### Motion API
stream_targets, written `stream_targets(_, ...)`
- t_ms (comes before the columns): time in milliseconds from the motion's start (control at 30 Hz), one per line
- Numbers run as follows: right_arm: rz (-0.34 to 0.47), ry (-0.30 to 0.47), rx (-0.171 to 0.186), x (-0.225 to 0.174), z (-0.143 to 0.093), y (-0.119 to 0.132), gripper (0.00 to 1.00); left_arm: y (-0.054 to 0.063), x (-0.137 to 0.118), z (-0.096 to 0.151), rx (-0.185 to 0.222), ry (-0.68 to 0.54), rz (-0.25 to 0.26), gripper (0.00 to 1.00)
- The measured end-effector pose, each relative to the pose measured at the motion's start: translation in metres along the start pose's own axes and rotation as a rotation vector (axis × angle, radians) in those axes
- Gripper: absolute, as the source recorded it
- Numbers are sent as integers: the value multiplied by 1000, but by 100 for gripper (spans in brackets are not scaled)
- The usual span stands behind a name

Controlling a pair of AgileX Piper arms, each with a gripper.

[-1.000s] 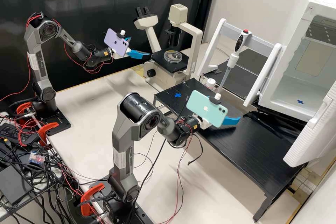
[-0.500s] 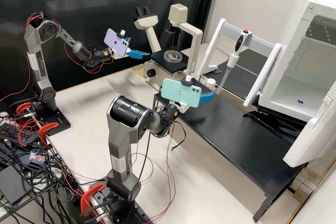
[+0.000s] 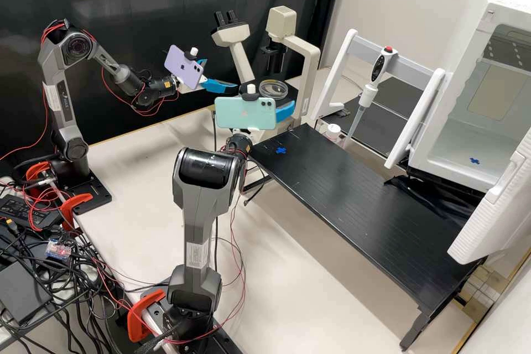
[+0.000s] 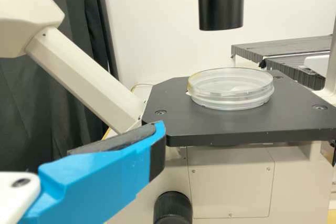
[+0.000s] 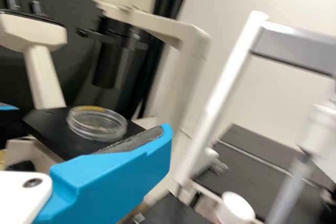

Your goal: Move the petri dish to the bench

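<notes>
Over swings the right gripper (image 3: 284, 111), from above the black bench (image 3: 354, 199) to the microscope (image 3: 311, 61), fingers apart, left gripper (image 3: 221, 74) open nearby, petri dish (image 3: 273, 89) sitting on the microscope's stage (image 4: 236, 124).

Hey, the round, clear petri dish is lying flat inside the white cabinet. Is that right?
Not quite: the place is wrong. The round, clear petri dish does lie flat, but on the black microscope stage, not inside the white cabinet. The left wrist view shows this.
</notes>
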Motion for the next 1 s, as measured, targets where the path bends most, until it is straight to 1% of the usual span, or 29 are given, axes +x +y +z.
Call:
stream_targets(67, -14, 18, -20, 10, -9, -2, 100, 0, 0, 0, 0, 0, 0, 100)
stream_targets(233, -43, 15, -35, 38, -19, -3, 100, 0, 0, 0, 0, 0, 0, 100)
stream_targets(333, -62, -1, -17, 59, -23, -3, 100, 0, 0, 0, 0, 0, 0, 100)
stream_targets(433, -94, -26, -22, 80, -21, -3, 100, 0, 0, 0, 0, 0, 0, 100)
stream_targets(467, -89, -26, -24, 84, -22, 0, 100, 0, 0, 0, 0, 0, 0, 100)
stream_targets(500, -101, -36, -22, 90, -20, -1, 100, 0, 0, 0, 0, 0, 0, 100)
stream_targets(633, -119, -60, 2, 118, -18, 4, 100, 0, 0, 0, 0, 0, 0, 100)
stream_targets(667, -123, -66, 3, 123, -17, 4, 100, 0, 0, 0, 0, 0, 0, 100)
stream_targets(867, -178, -91, 36, 148, -14, 1, 100, 0, 0, 0, 0, 0, 0, 100)
stream_targets(933, -206, -99, 51, 155, -14, -3, 100, 0, 0, 0, 0, 0, 0, 100)
stream_targets(1000, -221, -111, 75, 160, -13, -6, 100, 0, 0, 0, 0, 0, 0, 100)
